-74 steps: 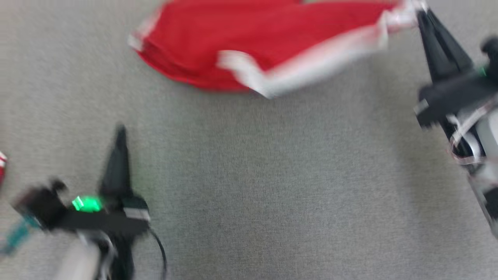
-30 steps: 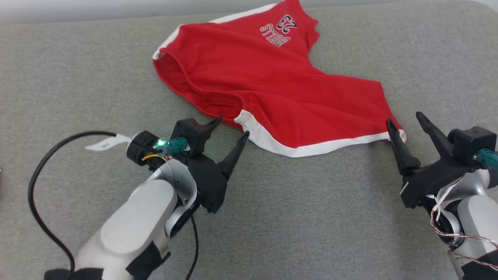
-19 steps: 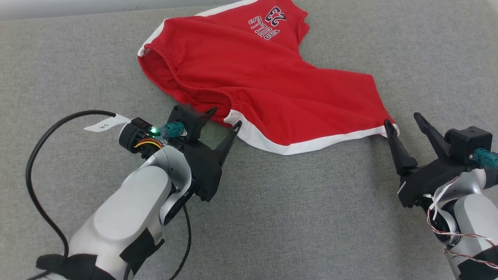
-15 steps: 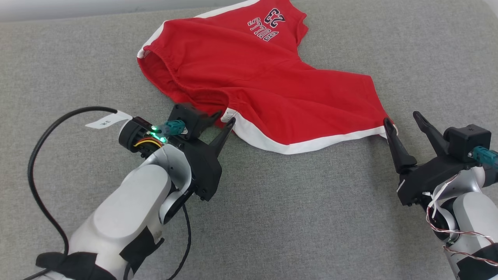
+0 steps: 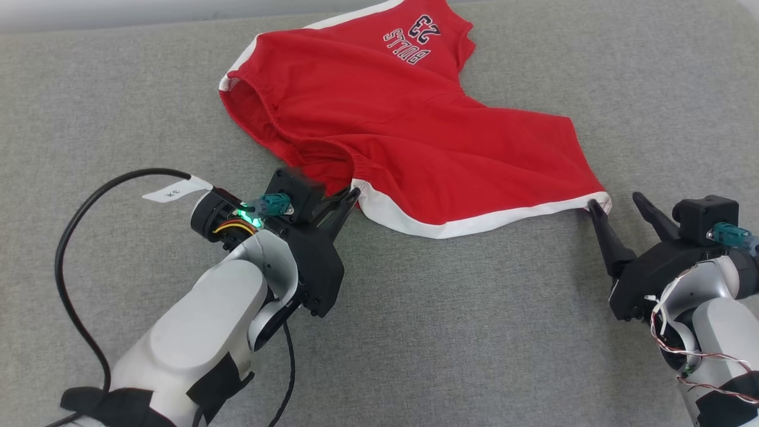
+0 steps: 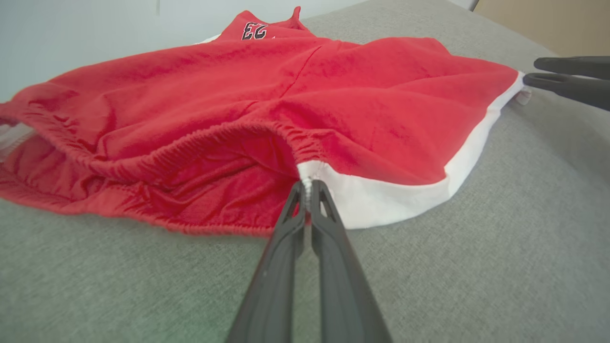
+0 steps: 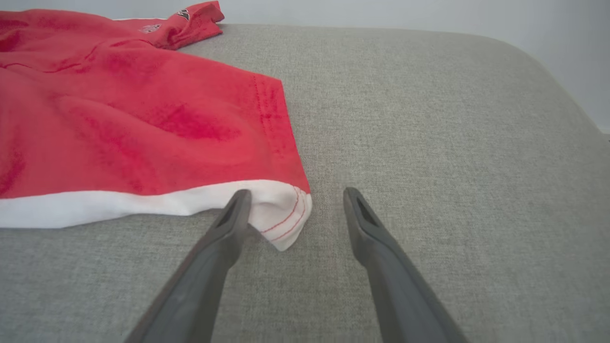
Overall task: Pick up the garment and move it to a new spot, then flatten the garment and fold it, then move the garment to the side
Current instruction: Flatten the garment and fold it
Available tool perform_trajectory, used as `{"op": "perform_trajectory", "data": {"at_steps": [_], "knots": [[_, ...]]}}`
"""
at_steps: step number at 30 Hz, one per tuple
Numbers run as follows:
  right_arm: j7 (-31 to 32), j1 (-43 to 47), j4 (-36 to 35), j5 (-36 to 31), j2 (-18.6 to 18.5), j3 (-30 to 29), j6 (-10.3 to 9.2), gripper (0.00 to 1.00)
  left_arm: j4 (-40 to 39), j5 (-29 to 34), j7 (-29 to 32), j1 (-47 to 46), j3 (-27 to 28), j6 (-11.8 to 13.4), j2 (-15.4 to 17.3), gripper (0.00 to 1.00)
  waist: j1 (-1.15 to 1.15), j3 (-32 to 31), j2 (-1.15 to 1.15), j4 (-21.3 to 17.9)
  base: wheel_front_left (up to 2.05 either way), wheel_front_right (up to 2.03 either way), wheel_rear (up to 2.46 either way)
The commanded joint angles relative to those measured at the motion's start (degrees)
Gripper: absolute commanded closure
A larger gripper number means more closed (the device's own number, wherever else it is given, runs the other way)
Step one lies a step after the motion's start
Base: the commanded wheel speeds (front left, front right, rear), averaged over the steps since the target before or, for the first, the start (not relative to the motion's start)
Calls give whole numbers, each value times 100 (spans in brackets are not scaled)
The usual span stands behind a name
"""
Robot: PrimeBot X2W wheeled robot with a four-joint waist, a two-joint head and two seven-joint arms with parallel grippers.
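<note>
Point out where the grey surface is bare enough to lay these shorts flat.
Widest bare patch: the grey surface below the white hem of the shorts, between the left gripper and the open right gripper. Another lies right of the shorts, above the right gripper. Crowded: lower left, where the left gripper pinches the waistband and the black cable loops.

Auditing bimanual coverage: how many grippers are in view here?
2. The left gripper is shut on the red shorts at their near waistband corner; the right gripper stands open at their white-trimmed corner on the right. The robot has just these two.
</note>
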Motion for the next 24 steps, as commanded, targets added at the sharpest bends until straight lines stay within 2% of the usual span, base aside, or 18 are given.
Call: {"op": "perform_trajectory", "data": {"at_steps": [1, 8, 9, 10, 12, 14, 16, 24], "knots": [[26, -63, 26, -47, 17, -17, -11, 0, 21, -16, -20, 85, -2, 8, 30, 100, 0, 9, -1, 20, 0, 0, 0], [480, -201, 363, -206, 191, -298, -11, 1, 37, -173, -76, 89, -113, 8, -8, 100, 0, 38, -1, 175, 0, 0, 0], [550, -188, 419, -220, 208, -322, -11, 37, 47, -188, -83, 79, -132, 8, -10, 100, 0, 38, -1, 190, 0, 0, 0], [620, -163, 452, -224, 236, -327, -11, 55, 60, -198, -77, 65, -141, 8, -16, 100, 0, 36, -1, 203, 0, 0, 0], [754, -141, 502, -201, 304, -352, -12, 57, 76, -225, -101, 33, -150, 8, -21, 100, 0, 28, -1, 221, 0, 0, 0], [895, -110, 555, -208, 332, -410, -12, 64, 102, -254, -133, 16, -157, 8, -17, 100, 0, 16, -1, 228, 0, 0, 0], [1039, -67, 606, -242, 373, -470, -12, 99, 128, -275, -162, 14, -163, 8, -19, 100, 0, -2, -1, 234, 0, 0, 0], [1000, 114, 282, -145, 439, -452, -12, 100, 95, -419, -592, 386, -31, 42, 18, 100, 0, -252, -1, 224, 0, 0, 0]]}}
